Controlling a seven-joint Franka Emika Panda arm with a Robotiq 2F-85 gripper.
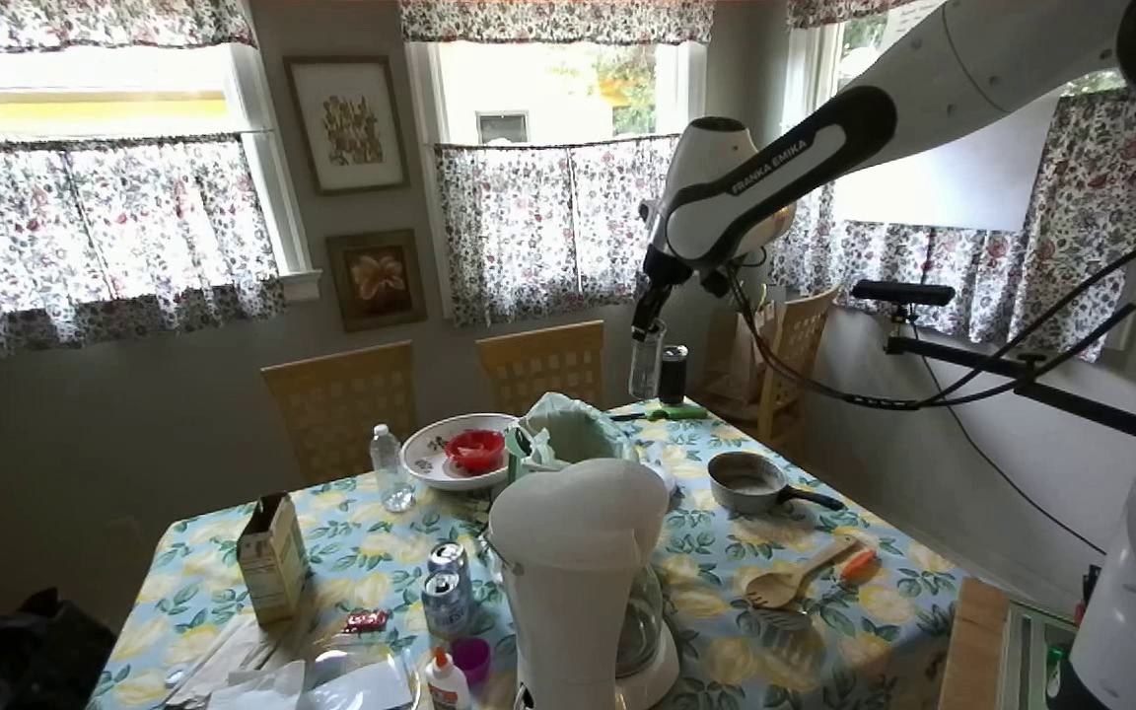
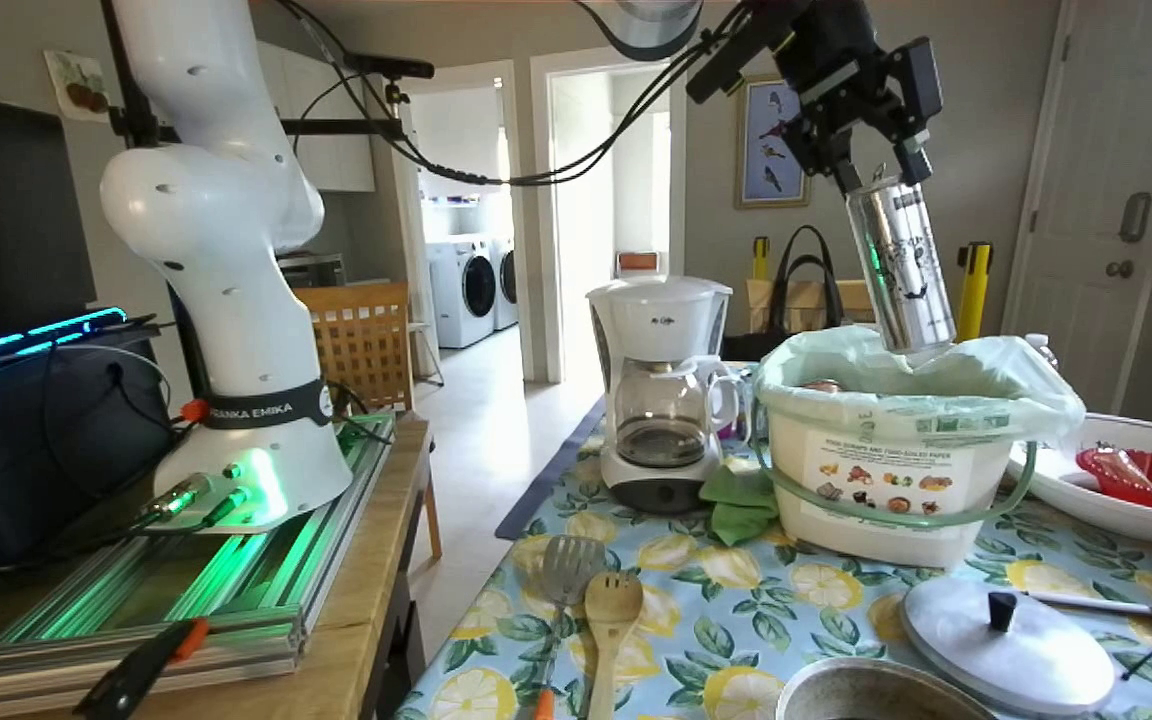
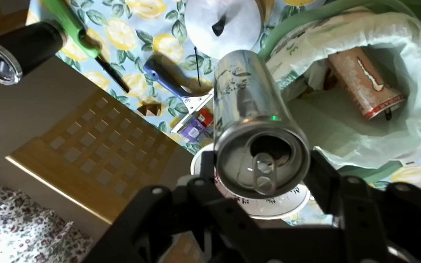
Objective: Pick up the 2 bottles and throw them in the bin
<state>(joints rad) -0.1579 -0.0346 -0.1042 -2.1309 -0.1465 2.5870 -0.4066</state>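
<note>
1. Gripping a slim silver metal can in the jaws, near its pull-tab end.
2. Holding it tilted, well above the blue, lemon-patterned table, near a white plastic bin lined in pale green.
3. Appearing beside the bin's mouth in the wrist view.
4. Showing also, lying inside the bin, a brown can with a red band.

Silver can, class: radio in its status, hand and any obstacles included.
Hand gripping silver can, aloft and tilted. Brown can already in bin. Nothing visibly blocking its mouth.
</note>
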